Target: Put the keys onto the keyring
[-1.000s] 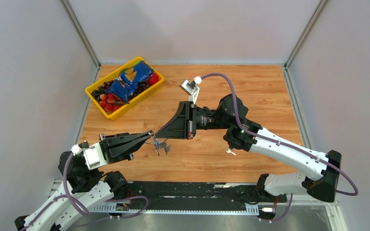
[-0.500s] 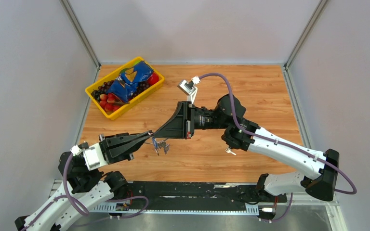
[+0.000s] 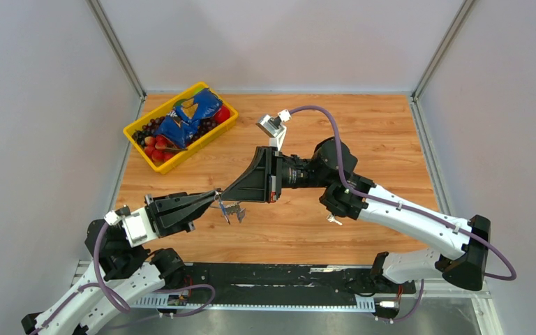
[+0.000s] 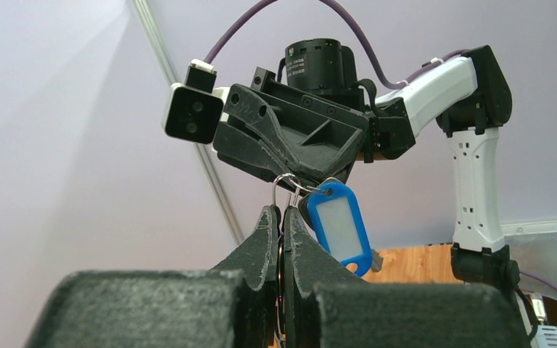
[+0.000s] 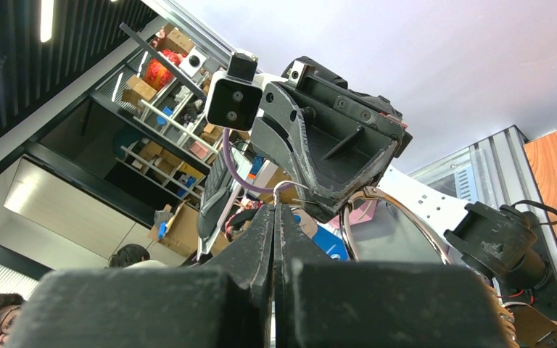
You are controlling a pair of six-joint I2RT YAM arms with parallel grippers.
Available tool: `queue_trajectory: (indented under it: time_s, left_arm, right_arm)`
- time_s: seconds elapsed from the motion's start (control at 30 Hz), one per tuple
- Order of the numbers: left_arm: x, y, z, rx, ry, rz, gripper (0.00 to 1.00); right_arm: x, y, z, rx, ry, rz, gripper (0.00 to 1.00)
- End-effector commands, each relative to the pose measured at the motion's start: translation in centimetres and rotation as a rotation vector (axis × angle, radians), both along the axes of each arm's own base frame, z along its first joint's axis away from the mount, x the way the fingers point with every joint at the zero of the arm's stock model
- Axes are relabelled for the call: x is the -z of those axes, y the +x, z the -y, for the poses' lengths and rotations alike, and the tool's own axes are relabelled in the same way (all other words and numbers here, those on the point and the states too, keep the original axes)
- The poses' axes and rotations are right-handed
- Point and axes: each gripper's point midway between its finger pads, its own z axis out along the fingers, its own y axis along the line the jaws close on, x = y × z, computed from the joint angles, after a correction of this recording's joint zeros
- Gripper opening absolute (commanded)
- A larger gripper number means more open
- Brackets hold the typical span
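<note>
Left claw (image 4: 277, 214) pinching keyring (image 4: 284, 177), blue tag (image 4: 339, 226) dangling — right claw (image 5: 274, 210) closed

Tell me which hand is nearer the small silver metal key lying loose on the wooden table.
Right. The right hand sits left of the small silver metal key; the left hand is farther left.

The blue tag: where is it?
Left wrist view, centre: the blue tag hangs off the keyring, beside the left gripper and below the right gripper.
</note>
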Motion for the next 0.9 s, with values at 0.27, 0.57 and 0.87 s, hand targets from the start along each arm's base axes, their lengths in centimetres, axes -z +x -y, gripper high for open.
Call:
queue_trajectory:
  time_s: [0.27,0.57,0.87]
  left_arm:
    - [-0.7,-0.7,0.0,0.022,-0.003,0.034,0.00]
    - [-1.0,-1.5,0.0,0.063,-0.008,0.040,0.01]
    - [-0.9,-2.3,0.1,0.102,0.001,0.055,0.00]
  right_arm:
    - [-3.1,-0.3,0.9,0.029,0.087,0.045,0.00]
    - [-2.2,0.3,0.5,0.055,0.060,0.031,0.00]
    - [-1.4,1.3,0.0,0.103,0.025,0.024,0.00]
